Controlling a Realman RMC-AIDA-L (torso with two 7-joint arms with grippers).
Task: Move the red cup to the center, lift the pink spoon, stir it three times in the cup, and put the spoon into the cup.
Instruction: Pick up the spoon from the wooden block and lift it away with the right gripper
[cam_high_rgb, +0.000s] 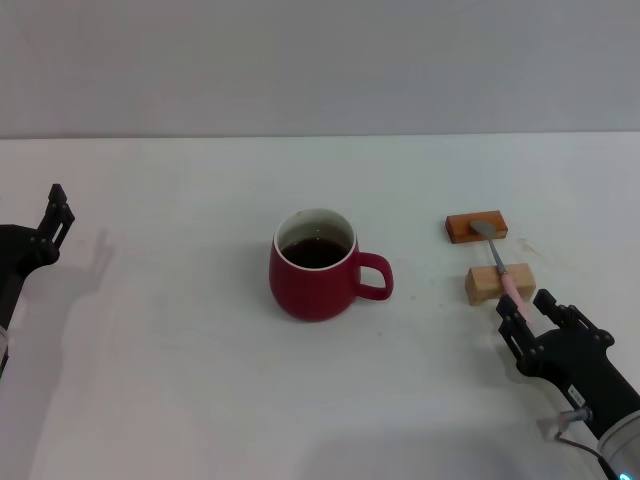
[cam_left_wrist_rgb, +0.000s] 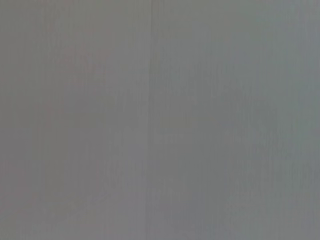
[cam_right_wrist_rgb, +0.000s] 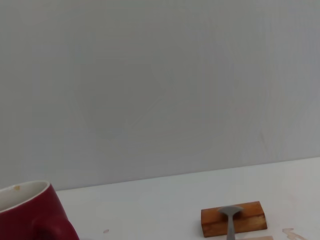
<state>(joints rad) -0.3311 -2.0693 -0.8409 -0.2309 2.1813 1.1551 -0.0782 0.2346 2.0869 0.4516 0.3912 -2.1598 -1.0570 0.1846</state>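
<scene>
left wrist | plain grey surface fills frame | faint vertical line

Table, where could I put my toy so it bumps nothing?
Bare table lies between the left gripper and the cup, and behind the cup. Crowded: the right, with two blocks, the spoon and the right gripper.
</scene>
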